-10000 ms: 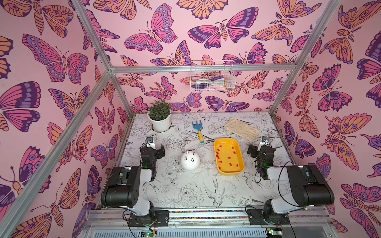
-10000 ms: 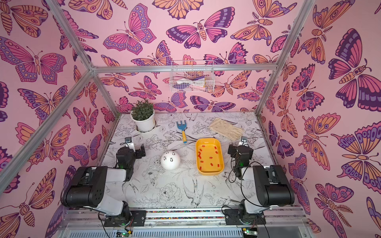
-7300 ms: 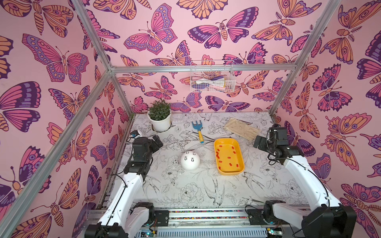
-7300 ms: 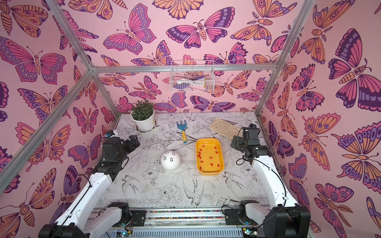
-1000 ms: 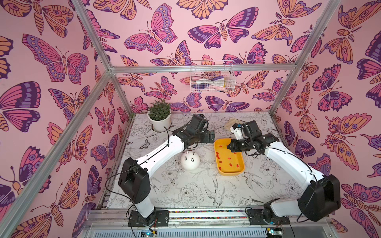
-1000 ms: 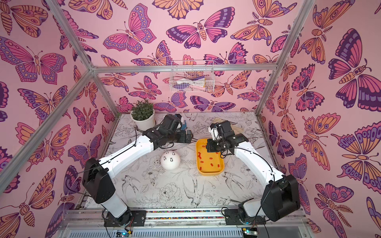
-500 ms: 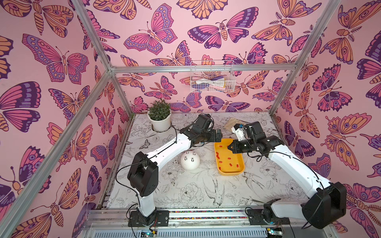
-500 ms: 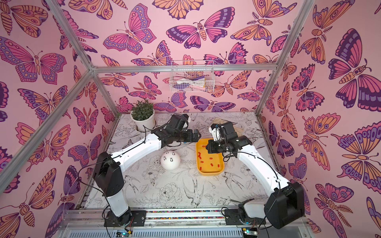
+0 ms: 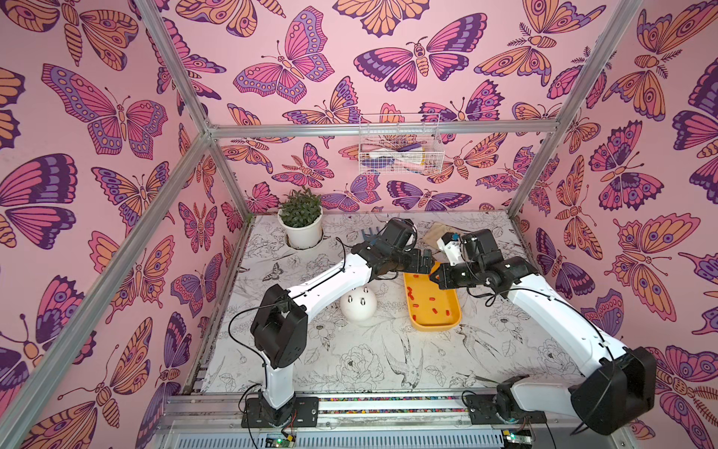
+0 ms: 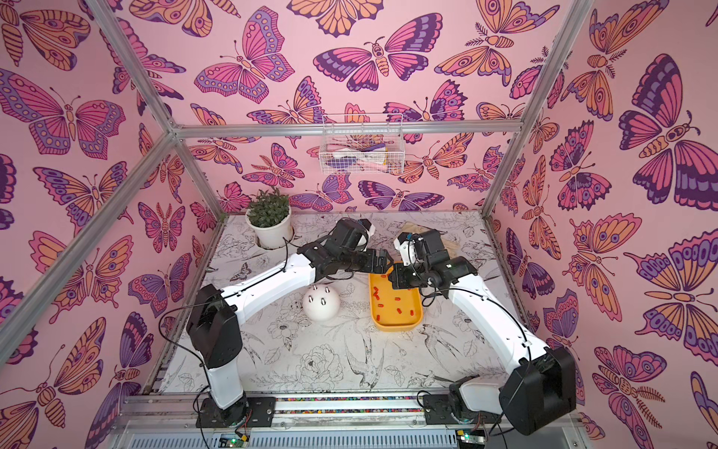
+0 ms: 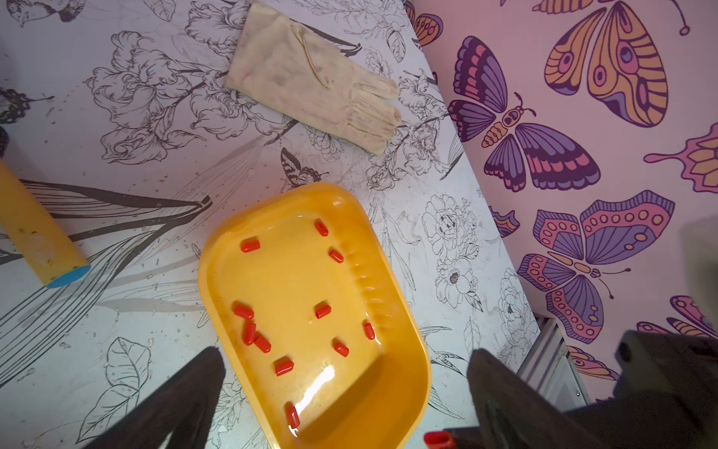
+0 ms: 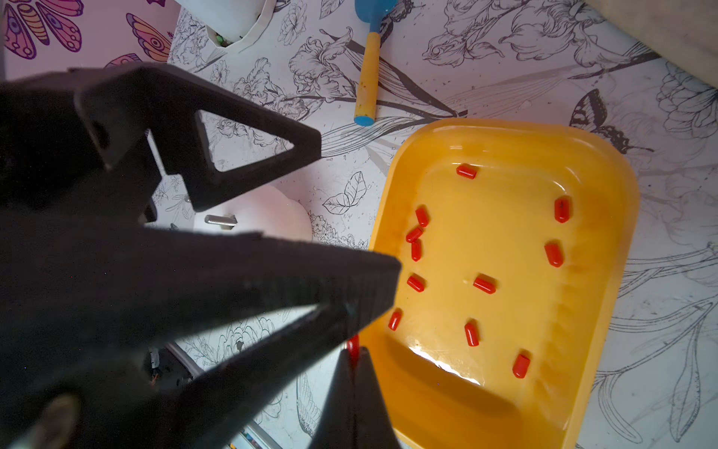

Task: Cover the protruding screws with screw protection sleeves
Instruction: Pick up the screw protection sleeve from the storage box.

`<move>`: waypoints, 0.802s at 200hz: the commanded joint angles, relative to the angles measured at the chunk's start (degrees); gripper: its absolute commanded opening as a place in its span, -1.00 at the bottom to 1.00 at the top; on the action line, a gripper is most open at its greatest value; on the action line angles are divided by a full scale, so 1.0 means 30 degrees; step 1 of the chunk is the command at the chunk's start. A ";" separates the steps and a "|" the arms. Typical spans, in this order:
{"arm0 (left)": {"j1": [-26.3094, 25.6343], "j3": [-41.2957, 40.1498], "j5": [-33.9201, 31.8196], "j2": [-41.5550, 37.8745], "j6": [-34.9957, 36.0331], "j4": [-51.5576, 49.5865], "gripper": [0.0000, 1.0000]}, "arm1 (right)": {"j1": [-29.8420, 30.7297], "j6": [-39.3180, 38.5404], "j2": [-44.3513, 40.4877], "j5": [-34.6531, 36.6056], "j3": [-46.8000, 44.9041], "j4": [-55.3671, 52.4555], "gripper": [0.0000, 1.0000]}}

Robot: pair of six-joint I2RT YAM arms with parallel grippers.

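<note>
The white dome (image 9: 358, 311) stands left of the yellow tray (image 9: 435, 327), with the protruding screws (image 10: 322, 300) bare on top. Several red screw protection sleeves (image 11: 250, 245) lie loose in the tray (image 12: 582, 350). My right gripper (image 12: 352, 355) is shut on one red sleeve (image 12: 352, 345), whose tip sticks out past its fingertips, above the tray's far end. My left gripper (image 11: 344, 354) is wide open with nothing in it, right next to the right gripper (image 9: 435, 278). That held sleeve (image 11: 437, 439) shows close beside one left finger (image 11: 501, 392).
A potted plant (image 9: 301, 223) stands at the back left. A small blue and yellow garden tool (image 12: 367, 77) and a beige glove (image 11: 311, 81) lie behind the tray. A wire basket (image 9: 398, 149) hangs on the back wall. Pink walls close in both sides.
My left gripper has reached further right, up to the right gripper at the tray's far end, still open. The right gripper has risen over the tray with the sleeve.
</note>
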 commanded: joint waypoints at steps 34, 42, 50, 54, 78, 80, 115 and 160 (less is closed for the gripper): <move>-0.0169 0.0263 0.0250 0.0324 -0.0016 0.0090 1.00 | -0.0110 -0.0051 -0.0479 -0.0105 -0.0129 0.0219 -0.93; -0.0178 0.0234 0.0249 0.0323 -0.0022 0.0098 1.00 | -0.0098 -0.0047 -0.0492 -0.0055 -0.0129 0.0215 -0.93; -0.0207 0.0205 0.0224 0.0340 -0.0007 0.0100 1.00 | -0.0104 -0.0031 -0.0514 -0.0034 -0.0103 0.0209 -0.93; -0.0193 0.0190 0.0206 0.0347 -0.0014 0.0083 1.00 | -0.0115 0.0007 -0.0530 -0.0008 -0.0136 0.0224 -0.93; -0.0237 0.0037 0.0248 0.0311 -0.0025 0.0098 1.00 | -0.0142 0.0145 -0.0639 0.0158 -0.0181 0.0330 -0.93; -0.0237 0.0031 0.0249 0.0312 -0.0022 0.0098 1.00 | -0.0140 0.0156 -0.0662 0.0146 -0.0187 0.0354 -0.94; -0.0283 -0.0103 0.0206 0.0331 -0.0018 0.0101 1.00 | -0.0174 0.0247 -0.0728 0.0196 -0.0209 0.0453 -0.94; -0.0296 -0.0118 0.0200 0.0463 -0.0023 0.0069 0.99 | -0.0352 0.0290 -0.0916 0.0293 -0.0267 0.0479 -0.94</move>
